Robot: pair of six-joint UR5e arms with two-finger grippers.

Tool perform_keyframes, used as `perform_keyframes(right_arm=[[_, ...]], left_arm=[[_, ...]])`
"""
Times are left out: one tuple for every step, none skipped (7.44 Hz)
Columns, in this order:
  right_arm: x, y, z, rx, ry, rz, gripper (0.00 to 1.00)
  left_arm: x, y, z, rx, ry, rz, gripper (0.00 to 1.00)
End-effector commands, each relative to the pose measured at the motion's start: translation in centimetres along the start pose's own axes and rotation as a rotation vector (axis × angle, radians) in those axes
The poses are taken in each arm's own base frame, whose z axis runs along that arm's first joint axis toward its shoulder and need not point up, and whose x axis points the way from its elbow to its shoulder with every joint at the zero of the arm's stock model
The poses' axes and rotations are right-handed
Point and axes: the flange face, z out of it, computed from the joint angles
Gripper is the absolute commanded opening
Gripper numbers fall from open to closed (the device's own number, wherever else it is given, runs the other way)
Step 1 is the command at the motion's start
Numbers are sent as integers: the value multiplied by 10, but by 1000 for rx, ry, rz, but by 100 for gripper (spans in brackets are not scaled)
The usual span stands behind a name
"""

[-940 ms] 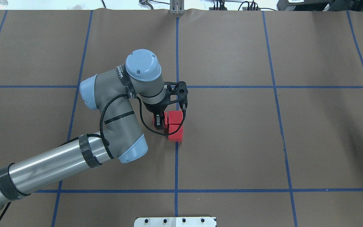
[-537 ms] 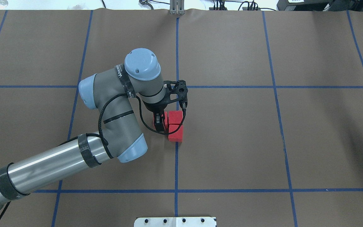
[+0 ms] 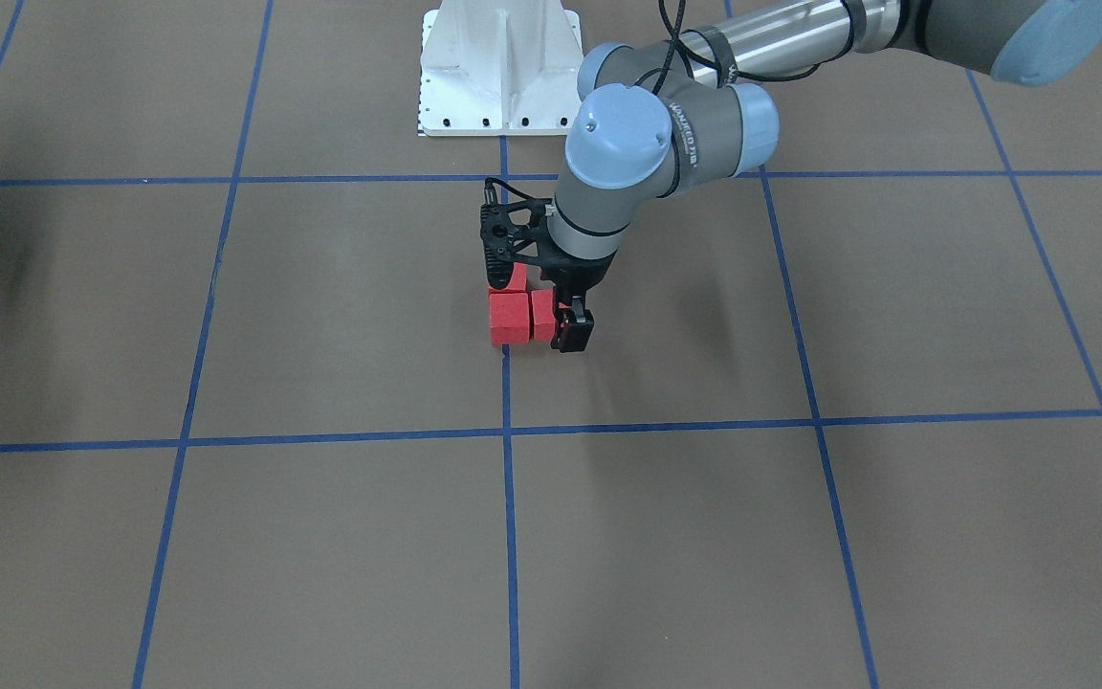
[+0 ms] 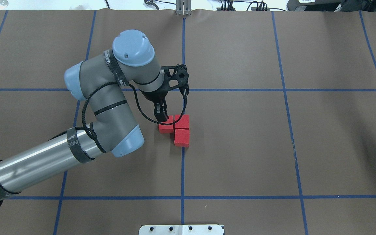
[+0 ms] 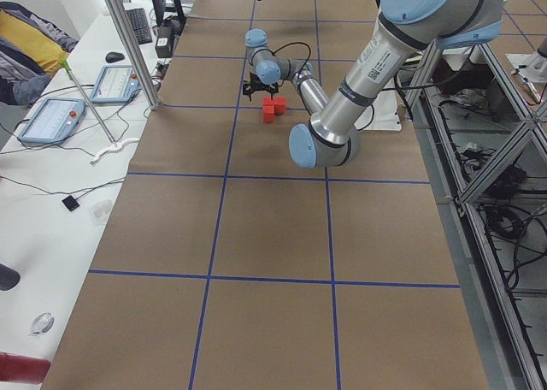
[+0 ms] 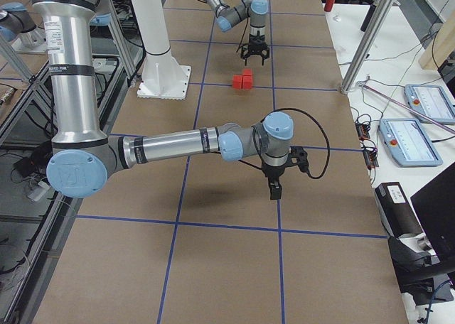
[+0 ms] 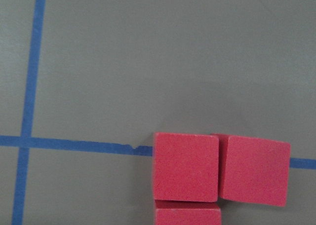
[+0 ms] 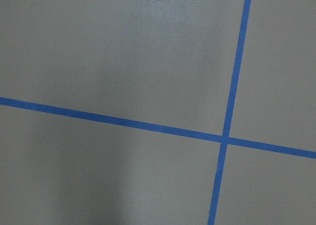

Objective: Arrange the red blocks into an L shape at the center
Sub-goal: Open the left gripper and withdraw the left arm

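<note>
Three red blocks lie together on the brown floor in an L, on the blue tape line (image 4: 182,163) at the centre. In the overhead view the corner block (image 4: 182,121) has one block (image 4: 166,126) to its left and one (image 4: 181,137) nearer the robot. They also show in the front view (image 3: 510,316) and the left wrist view (image 7: 186,167). My left gripper (image 4: 160,115) hangs just above the left block, open and empty; it also shows in the front view (image 3: 572,330). My right gripper (image 6: 274,189) hovers over bare floor far from the blocks; I cannot tell whether it is open or shut.
The white robot base (image 4: 181,229) stands at the near edge of the floor. A metal post (image 4: 183,8) is at the far edge. Side tables with tablets (image 6: 419,104) and aluminium frame posts (image 6: 366,40) flank the floor.
My left gripper has let go of the left block and risen off it. The arm has lifted with it. The three blocks stay where they were.
</note>
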Motion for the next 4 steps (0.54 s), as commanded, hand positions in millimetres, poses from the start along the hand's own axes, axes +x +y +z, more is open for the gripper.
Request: perform_keyframes(right_arm=[[2,1,2,-5,-1,3,99],[4,4,4,-10,0,4,99],[5,6,6,-13,2,5,99],[9,12,9,-22,5,14,99]], left_arm=[[-59,74,-25,-40,-73,-88,99],[-87,135,-35,-76,-109,-156,100],[-115,199,-60,-103,-161,-234,100],[-131,267,-95,-115,-217,-302,100]])
